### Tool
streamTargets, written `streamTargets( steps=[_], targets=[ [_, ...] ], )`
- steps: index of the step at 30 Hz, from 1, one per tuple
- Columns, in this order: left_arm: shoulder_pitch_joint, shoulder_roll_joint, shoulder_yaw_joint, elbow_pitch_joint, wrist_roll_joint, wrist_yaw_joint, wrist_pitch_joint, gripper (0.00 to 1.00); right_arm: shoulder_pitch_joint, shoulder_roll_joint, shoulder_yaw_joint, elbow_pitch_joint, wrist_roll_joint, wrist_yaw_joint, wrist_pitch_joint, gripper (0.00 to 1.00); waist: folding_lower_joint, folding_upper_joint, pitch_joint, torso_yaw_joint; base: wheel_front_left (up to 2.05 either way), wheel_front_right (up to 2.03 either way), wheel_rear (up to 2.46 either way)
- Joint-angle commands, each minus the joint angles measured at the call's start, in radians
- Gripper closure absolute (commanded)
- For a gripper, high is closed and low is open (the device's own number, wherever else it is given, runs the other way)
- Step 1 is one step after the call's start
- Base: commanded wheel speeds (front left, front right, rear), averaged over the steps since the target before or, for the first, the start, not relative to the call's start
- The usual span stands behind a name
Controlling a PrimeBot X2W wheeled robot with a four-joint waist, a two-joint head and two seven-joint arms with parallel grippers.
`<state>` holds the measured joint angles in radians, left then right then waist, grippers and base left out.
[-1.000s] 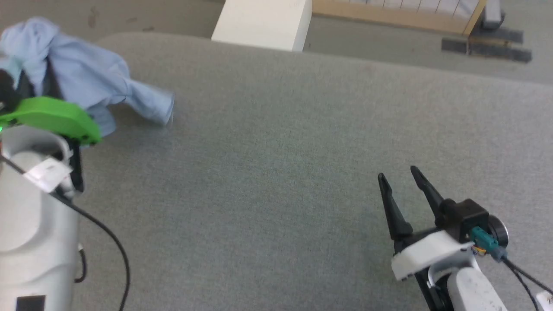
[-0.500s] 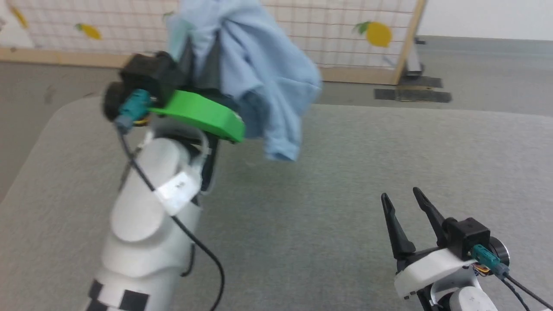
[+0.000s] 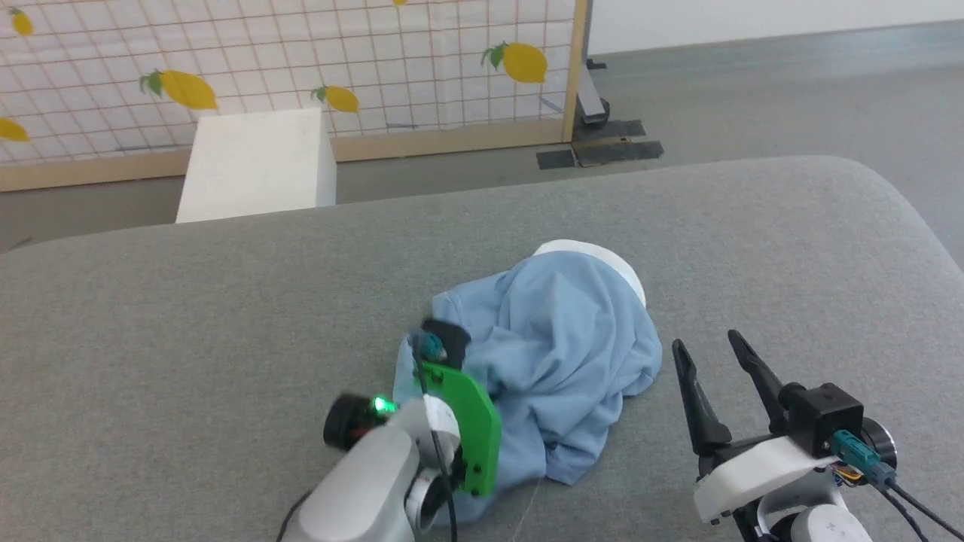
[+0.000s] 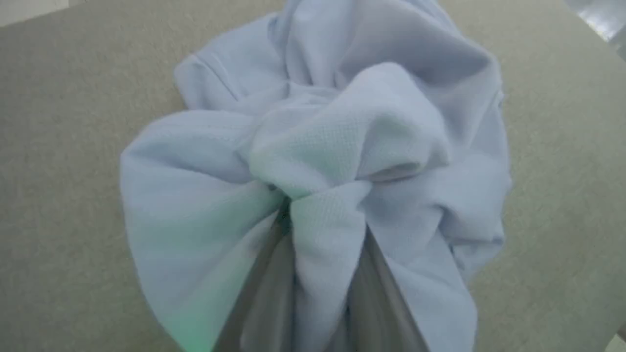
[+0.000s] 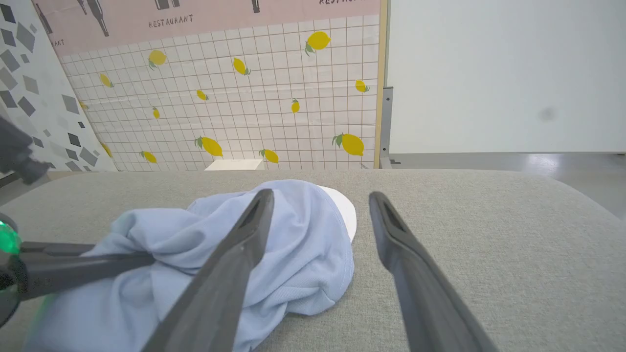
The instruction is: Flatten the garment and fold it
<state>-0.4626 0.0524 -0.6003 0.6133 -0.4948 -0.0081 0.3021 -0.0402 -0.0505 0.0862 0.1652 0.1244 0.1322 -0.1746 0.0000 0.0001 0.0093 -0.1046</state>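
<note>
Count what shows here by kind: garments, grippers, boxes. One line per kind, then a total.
garment: 1
grippers: 2, the left gripper and the right gripper
white box: 1
Total: 4

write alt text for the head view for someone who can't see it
A sky-blue garment lies heaped on a grey table, with the end of the left arm buried in its near side. The right gripper hovers open to its right. A lemon-print screen stands behind.
</note>
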Motion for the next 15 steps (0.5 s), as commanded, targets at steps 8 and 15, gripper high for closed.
streamTargets(
  steps=[8, 15],
  targets=[
    [0.084, 0.002, -0.040, -0.020, -0.073, -0.012, 0.192, 0.00, -0.003, 0.000, -0.005, -0.002, 0.007, -0.002, 0.009, 0.00, 0.0000, -0.0001, 0.031, 0.015, 0.00, 0.00, 0.00],
    [0.121, 0.018, 0.072, -0.222, -0.051, 0.033, -0.185, 0.00, -0.015, 0.000, -0.002, -0.006, 0.004, -0.002, 0.004, 0.00, 0.0000, -0.0001, 0.028, 0.044, 0.00, 0.00, 0.00]
  ],
)
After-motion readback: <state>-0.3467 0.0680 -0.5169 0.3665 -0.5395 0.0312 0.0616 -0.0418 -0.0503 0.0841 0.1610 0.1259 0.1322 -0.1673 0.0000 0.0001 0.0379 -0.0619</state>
